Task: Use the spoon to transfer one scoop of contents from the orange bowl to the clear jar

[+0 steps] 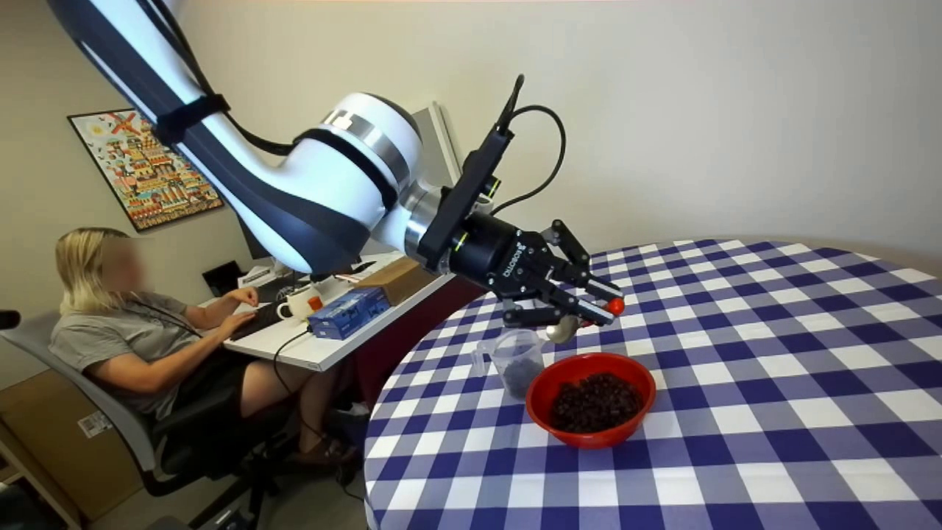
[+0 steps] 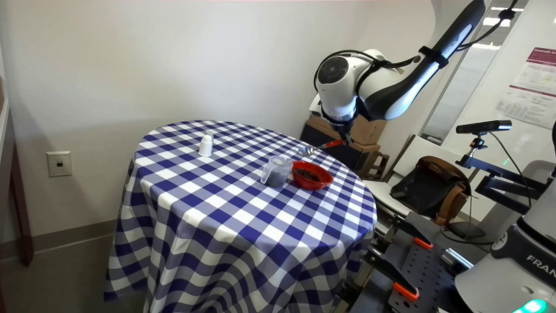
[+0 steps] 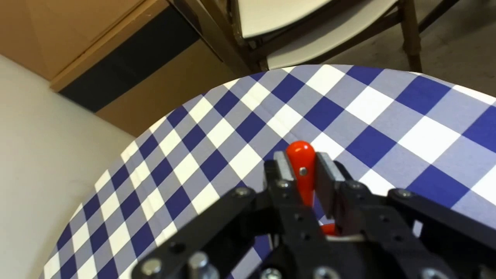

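My gripper [image 1: 610,303] is shut on the spoon's red handle, whose end shows between the fingertips [image 3: 302,166] in the wrist view. The spoon's silver head [image 1: 563,330] is in the air above the table, near the jar and bowl; it also shows in an exterior view [image 2: 307,151]. I see no dark contents on the head. The red-orange bowl [image 1: 592,440] stands below the gripper and holds dark brown lumpy contents [image 1: 597,403]; the bowl also shows here [image 2: 312,185]. The clear jar [image 1: 508,352], with a handle and dark material inside, stands beside the bowl [image 2: 278,167].
A blue and white checked cloth covers the round table [image 1: 773,412]. A stack of white cups [image 2: 206,145] stands farther along the table. A person [image 1: 140,331] sits at a white desk with a blue box [image 1: 347,313] beside the table. Chairs stand past its edge.
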